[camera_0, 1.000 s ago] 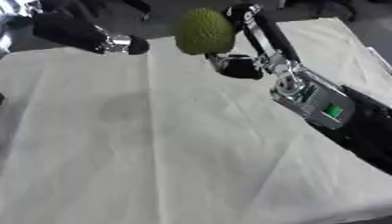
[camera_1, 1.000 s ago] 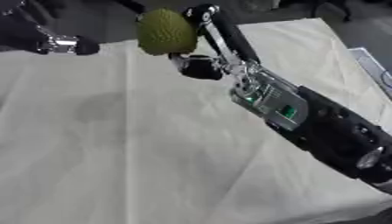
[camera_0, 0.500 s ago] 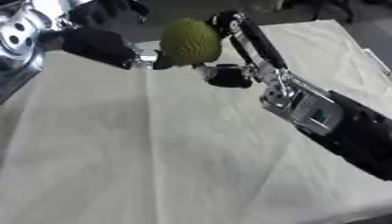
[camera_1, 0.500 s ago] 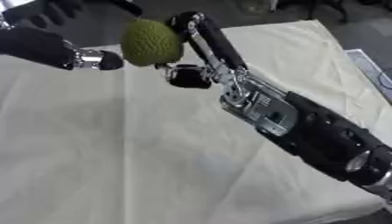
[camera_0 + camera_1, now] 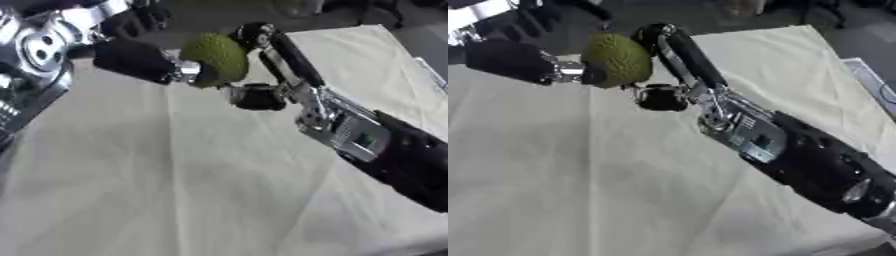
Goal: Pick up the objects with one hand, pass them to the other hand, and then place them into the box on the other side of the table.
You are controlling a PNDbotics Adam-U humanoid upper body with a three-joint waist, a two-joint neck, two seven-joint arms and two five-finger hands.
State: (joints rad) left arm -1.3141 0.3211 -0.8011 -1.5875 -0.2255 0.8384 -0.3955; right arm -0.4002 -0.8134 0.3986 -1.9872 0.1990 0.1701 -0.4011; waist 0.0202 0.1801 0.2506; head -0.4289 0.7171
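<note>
Your right hand has its fingers wrapped round the green fruit, holding it up in the air above the far part of the bench, which is covered by a pale cloth. The long black fingers run up the fruit's right flank and hook over its top, and the thumb part sits just below it. Your left hand comes in from the fruit's left side, and its tip meets the fruit's lower left face; whether its fingers have closed on the fruit I cannot tell, since only a dark forepart and a silver joint show against the green skin.

The relation that matters for you: the fruit lies between the two hands, right hand on its right and top, left hand touching on its left. It looks roundish with a bumpy skin, slightly wider than tall, its long axis nearer level than upright. Both hands are at the fruit, but the left still has to move further in round it.

I judge this as the middle of the handover. No box shows in either view, so you will have to look for it beyond the fruit's left side once the left hand has it. Let the left hand settle round the fruit before the right lets go, as a rounded fruit could roll out.
</note>
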